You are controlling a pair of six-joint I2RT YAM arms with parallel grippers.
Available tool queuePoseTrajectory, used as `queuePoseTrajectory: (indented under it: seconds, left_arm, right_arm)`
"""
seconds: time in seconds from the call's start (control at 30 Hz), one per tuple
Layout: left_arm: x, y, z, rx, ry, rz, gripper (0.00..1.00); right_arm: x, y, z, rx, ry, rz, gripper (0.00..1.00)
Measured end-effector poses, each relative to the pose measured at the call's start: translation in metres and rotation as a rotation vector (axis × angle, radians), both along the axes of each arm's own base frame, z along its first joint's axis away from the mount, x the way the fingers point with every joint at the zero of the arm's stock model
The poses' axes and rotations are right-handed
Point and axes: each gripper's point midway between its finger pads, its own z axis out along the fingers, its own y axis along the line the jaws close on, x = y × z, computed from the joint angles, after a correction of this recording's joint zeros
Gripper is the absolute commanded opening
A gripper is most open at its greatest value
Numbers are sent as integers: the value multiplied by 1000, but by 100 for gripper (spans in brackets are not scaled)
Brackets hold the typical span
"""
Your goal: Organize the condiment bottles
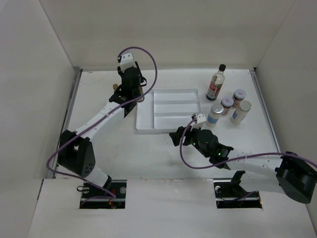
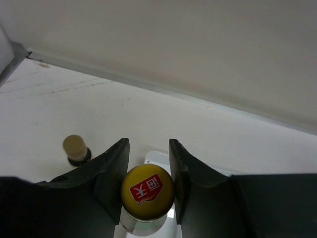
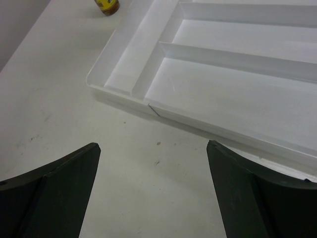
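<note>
My left gripper (image 1: 131, 91) is at the far left corner of the tray. In the left wrist view it (image 2: 147, 168) is shut on the yellow-capped clear bottle (image 2: 147, 192), which is partly hidden in the top view. The tiny brown bottle (image 2: 76, 148) stands just left of it on the table and also shows in the right wrist view (image 3: 106, 6). The tall clear black-capped bottle (image 1: 216, 82), two red-lidded jars (image 1: 227, 102) (image 1: 239, 94) and two white shakers (image 1: 215, 114) (image 1: 241, 111) stand grouped right of the tray. My right gripper (image 3: 153, 148) is open and empty over bare table.
The flat white divided tray (image 1: 173, 106) lies mid-table with nothing in it; its near left corner (image 3: 124, 84) is just ahead of my right gripper. White walls enclose the table on the left, back and right.
</note>
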Motion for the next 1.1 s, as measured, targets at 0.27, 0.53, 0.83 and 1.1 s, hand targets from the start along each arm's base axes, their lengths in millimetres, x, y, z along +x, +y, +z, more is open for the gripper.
queuePoseTrajectory:
  seconds: [0.27, 0.53, 0.83, 1.1]
  left_arm:
    - [52, -44, -53, 35, 87, -66, 15]
    - [67, -57, -99, 55, 140, -96, 21]
    - [61, -57, -96, 28, 66, -89, 78]
    - [26, -56, -33, -24, -51, -98, 75]
  right_arm:
    - [0, -1, 5, 11, -8, -1, 97]
    - [2, -2, 8, 20, -15, -8, 97]
    - [3, -4, 10, 23, -17, -13, 100]
    - [1, -18, 33, 83, -70, -39, 76]
